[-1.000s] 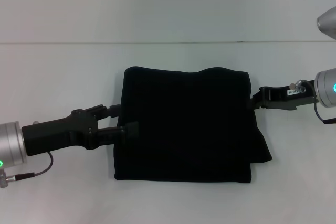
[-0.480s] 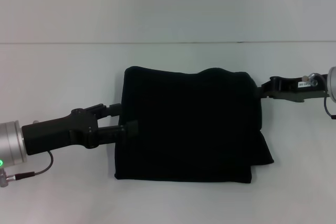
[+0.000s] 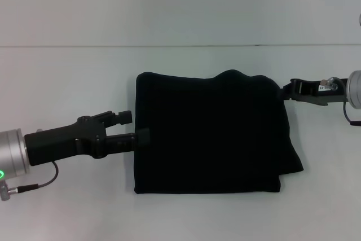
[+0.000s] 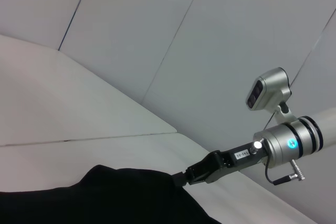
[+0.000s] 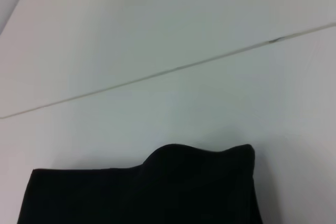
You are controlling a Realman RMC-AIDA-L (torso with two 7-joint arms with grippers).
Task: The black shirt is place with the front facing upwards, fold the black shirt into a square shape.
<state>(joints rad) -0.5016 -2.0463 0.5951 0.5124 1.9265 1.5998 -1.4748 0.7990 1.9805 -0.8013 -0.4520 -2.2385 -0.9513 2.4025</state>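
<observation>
though the black shirt (image 3: 208, 134) already lies folded mid-table (image 3: 67, 71), we hold only its right side.
our left gripper (image 3: 134, 129) at 9 o'clock has fingers parted at the hem; our right gripper (image 3: 285, 91) at 2 o'clock seems pinched on a lifted corner, likely squaring it. long axis runs 9 to 3.

- Bright, even, diffuse light falls on the white bench (image 3: 67, 83), with no glare and only faint shadows.
- The black shirt (image 3: 208, 134) reads as a nearly featureless dark mass, its folds barely visible.
- Around the shirt, both wrist views look soft and slightly hazy.
</observation>
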